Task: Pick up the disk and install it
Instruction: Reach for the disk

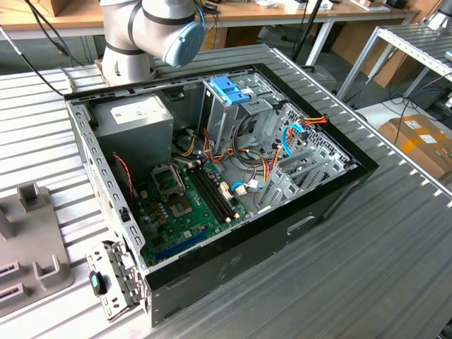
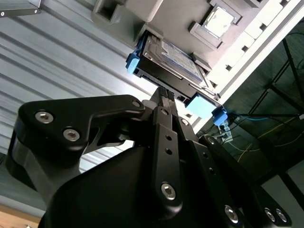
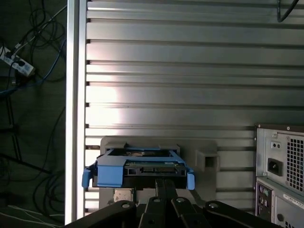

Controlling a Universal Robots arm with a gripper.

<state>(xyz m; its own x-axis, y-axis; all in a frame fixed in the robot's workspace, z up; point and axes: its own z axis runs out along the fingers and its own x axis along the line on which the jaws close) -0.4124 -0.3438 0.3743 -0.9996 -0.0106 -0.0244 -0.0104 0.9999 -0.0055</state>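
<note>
The disk [image 3: 142, 167], a flat metal drive in a light-blue plastic carrier, stands upright in a grey holder near the edge of the ribbed metal table. In the second wrist view the disk [image 2: 173, 54] shows its white-and-blue label. My gripper [image 3: 165, 183] is shut, its two black fingers pressed together with nothing between them. Their tips [image 2: 165, 92] sit right at the middle of the disk's near edge. Whether they touch it I cannot tell.
The open computer case [image 1: 332, 185] lies on the table in the exterior view, with an upright metal cage topped by a blue bracket [image 1: 229, 90] and a grey power-supply box [image 1: 134, 116]. The case's rear [image 3: 285, 166] stands close beside the disk. Beyond the table edge [image 3: 72, 95], cables lie on the floor.
</note>
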